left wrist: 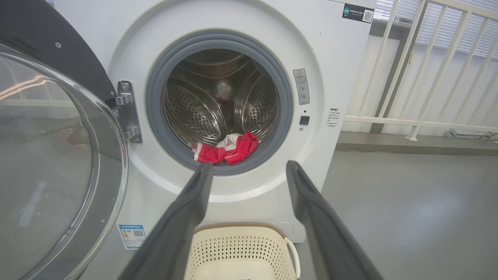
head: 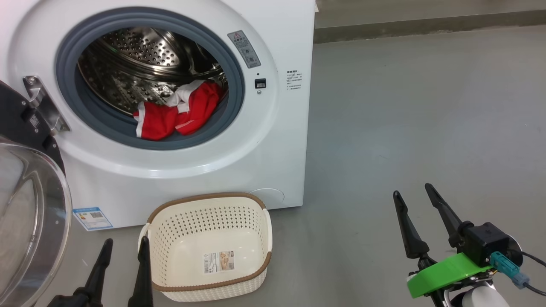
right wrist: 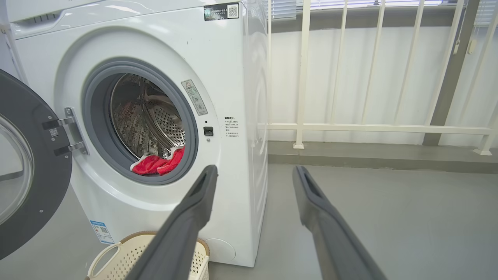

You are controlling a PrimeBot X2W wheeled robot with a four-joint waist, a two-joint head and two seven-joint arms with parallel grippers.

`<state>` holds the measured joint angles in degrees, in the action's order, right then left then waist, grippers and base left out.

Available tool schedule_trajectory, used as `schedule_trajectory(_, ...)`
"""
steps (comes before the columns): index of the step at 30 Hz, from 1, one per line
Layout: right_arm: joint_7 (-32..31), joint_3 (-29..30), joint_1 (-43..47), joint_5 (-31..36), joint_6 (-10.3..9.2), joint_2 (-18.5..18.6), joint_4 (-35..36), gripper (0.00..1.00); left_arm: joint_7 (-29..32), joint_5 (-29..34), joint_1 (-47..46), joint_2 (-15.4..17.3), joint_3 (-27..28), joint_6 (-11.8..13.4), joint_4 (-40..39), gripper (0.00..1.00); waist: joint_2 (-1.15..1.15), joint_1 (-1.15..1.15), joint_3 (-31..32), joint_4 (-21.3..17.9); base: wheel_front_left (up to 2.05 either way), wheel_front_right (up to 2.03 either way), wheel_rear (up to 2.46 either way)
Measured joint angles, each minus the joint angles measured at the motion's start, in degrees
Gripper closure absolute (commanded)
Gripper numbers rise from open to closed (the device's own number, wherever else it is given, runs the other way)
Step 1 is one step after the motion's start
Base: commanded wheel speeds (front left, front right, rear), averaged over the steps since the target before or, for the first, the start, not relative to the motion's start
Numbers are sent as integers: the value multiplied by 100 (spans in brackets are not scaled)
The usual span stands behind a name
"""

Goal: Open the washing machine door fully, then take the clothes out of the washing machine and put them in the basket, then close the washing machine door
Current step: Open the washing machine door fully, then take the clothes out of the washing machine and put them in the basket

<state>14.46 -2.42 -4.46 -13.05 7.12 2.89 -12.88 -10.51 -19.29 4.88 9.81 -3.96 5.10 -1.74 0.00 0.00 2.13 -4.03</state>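
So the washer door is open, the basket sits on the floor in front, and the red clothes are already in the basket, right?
No: the red clothes lie in the drum, and the basket holds only its sticker, as the head view shows. The door is open and the basket sits in front.

No wording is legible at this size. On the washing machine (head: 273,140) front: grey sticker (head: 244,49) with a warning triangle and icons, and beside it a small block of black print (head: 294,81), unreadable. Top corner: black label (left wrist: 358,13) with QR code. Low left: blue label (head: 92,218) with QR code. On the basket (head: 204,197) floor: product sticker (head: 219,261), unreadable.
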Motion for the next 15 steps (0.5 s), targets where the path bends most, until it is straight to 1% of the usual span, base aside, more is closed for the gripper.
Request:
schedule_trajectory(5, 0, 5, 86, 0, 0, -1, 0, 0, 1, 0, -1, 4, 1, 55, 9, 0, 0, 0, 7, 10, 0, 0, 0)
schedule_trajectory(9, 0, 5, 85, 0, 0, -2, 1, 0, 18, 18, -1, 10, -3, 153, 34, 0, 0, 0, 21, 28, 19, -19, 0)
schedule_trajectory(12, 0, 4, 86, 0, 0, -2, 1, 0, 46, 20, -1, 16, -15, 169, 44, 0, 0, 0, 28, 40, 66, -66, 0)
schedule_trajectory(15, 1, -3, 86, 0, 0, -3, 1, 0, 69, 19, -1, 21, -16, 201, 54, 0, 0, 0, 24, 45, 107, -107, 0)
